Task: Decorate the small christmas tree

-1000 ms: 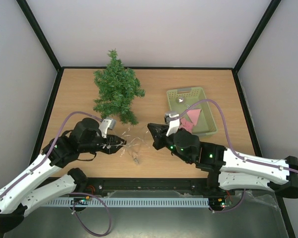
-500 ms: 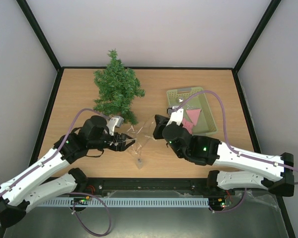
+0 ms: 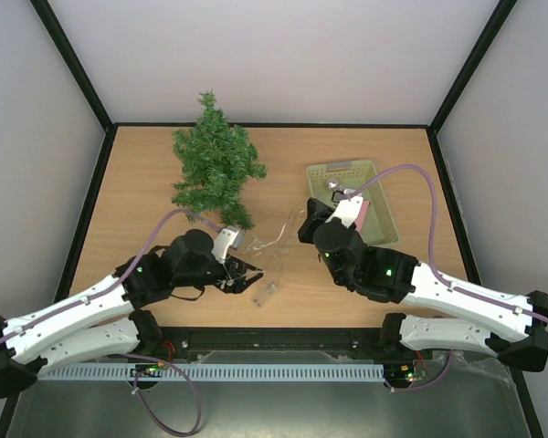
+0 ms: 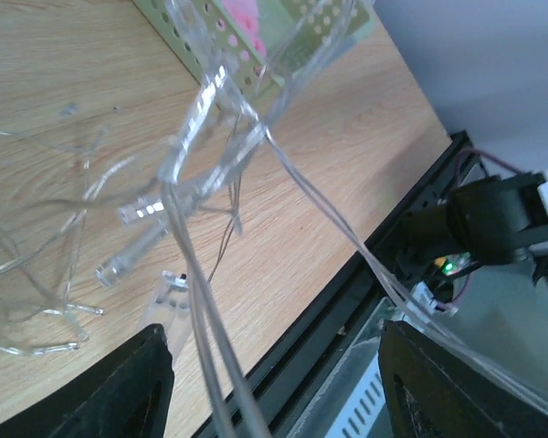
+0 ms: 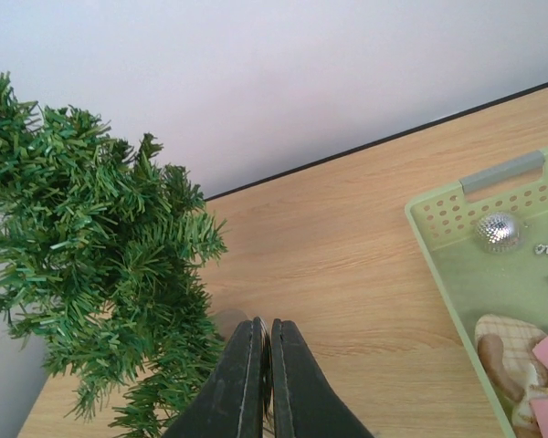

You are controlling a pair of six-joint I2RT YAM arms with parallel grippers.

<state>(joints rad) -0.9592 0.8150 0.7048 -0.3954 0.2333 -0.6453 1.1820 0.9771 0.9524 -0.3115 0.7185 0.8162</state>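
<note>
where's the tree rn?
The small christmas tree is back-left on the table in the top view, left of the pale green basket. Its near end is just beyond the light string between left gripper and right gripper.

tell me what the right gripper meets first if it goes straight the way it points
Probably bare table, close beside the small christmas tree; the right gripper is shut, and depth is unclear.

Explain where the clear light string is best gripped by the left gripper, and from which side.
Grip the clear light string at the bunch where its strands run together, lifted off the table. Approach from the near edge, the open left gripper straddling it: the flat loose loops probably give little to pinch.
</note>
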